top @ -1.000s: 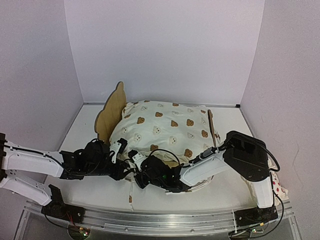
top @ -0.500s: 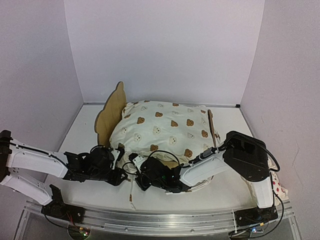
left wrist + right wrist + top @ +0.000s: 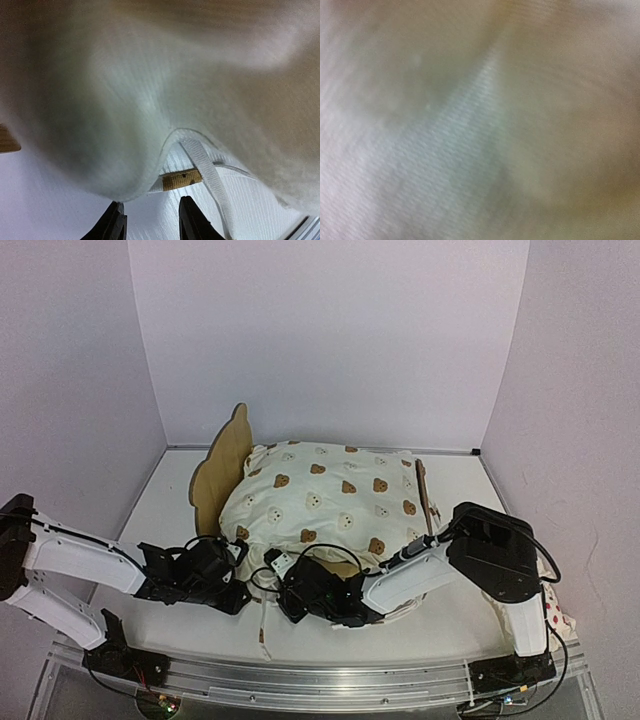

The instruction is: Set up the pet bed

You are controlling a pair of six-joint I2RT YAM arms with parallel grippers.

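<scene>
The pet bed stands mid-table, its bear-ear headboard [image 3: 224, 462] on the left and a low wooden rail [image 3: 423, 495] on the right. A cream bear-print cushion [image 3: 330, 498] lies piled on it and hides the base. My left gripper [image 3: 240, 586] sits low at the cushion's near-left corner. In the left wrist view its fingers [image 3: 192, 223] stand apart with nothing between them, just below the cushion's edge [image 3: 125, 130], a white tie strap [image 3: 209, 175] and a tan label [image 3: 182, 179]. My right gripper [image 3: 284, 592] is pressed into the cushion's near edge. The right wrist view shows only blurred fabric [image 3: 470, 130].
A small white pillow with red dots [image 3: 556, 622] lies at the near right, behind the right arm's base. White walls close in the table on three sides. A bit of wood [image 3: 7, 140] shows at the left of the left wrist view.
My left gripper has dropped from the cushion's left edge toward the table and drawn back a little. The right gripper has shifted slightly against the cushion's near edge.
</scene>
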